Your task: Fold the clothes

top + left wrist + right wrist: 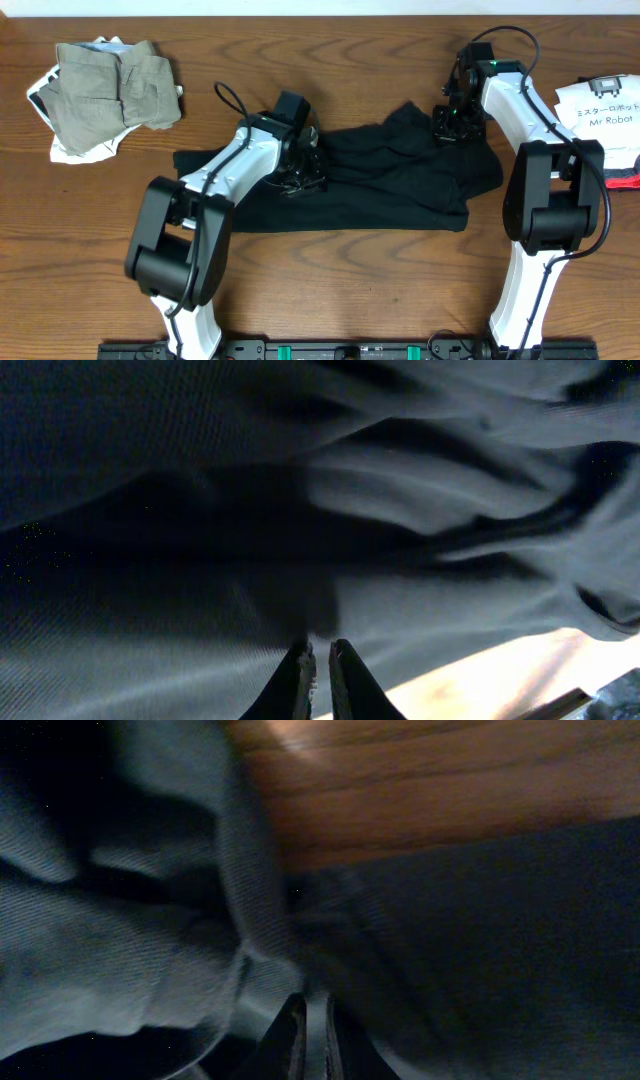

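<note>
The black shirt (390, 185) lies spread and wrinkled across the middle of the wooden table. My left gripper (300, 178) is down on its left-centre part. In the left wrist view the fingers (322, 650) are nearly together, pinching a fold of the black shirt (200, 480). My right gripper (447, 125) is at the shirt's upper right edge. In the right wrist view its fingers (313, 1020) are shut on a strip of the black shirt (120, 950). The khaki-grey garment (115, 85) lies bunched at the far left on a white printed one (45, 95).
A white sheet printed "Mr Robot" (600, 105) lies at the right edge, with a red object (625, 180) below it. Bare wooden table (350, 300) runs along the front, and it also shows in the right wrist view (430, 790).
</note>
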Robot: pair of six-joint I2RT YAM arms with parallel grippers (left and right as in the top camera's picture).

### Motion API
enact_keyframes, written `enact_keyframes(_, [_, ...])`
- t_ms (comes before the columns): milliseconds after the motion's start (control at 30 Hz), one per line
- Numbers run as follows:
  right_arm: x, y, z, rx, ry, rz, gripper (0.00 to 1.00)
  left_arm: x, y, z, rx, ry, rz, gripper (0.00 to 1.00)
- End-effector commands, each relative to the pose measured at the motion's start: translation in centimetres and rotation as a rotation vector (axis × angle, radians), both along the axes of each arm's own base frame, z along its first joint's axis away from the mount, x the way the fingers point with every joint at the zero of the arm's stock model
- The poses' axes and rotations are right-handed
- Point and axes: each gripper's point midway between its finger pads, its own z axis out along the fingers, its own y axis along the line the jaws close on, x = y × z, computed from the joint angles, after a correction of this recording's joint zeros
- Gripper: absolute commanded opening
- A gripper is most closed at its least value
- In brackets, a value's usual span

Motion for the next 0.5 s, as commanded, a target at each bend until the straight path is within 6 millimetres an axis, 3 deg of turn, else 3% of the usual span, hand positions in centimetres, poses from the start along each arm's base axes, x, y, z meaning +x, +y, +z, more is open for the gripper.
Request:
enact_keyframes(0, [0.1,-1.4,-0.4,-0.075,-0.002,-0.002,0.08,-0.7,0.1,-2.2,0.023,0.058,0.006,0.10])
enact_keyframes(200, [0.2,-3.8,-0.5,-0.170,-0.006,-0.026,0.08,-0.5,0.8,-4.0,0.072,0.062,0.006,0.10])
enact_keyframes(467, [-0.2,-7.8,-0.4,-0.259,0.014,-0.103,0.06,0.8,0.8,-4.1,0.075,-0.009,-0.021,0.11])
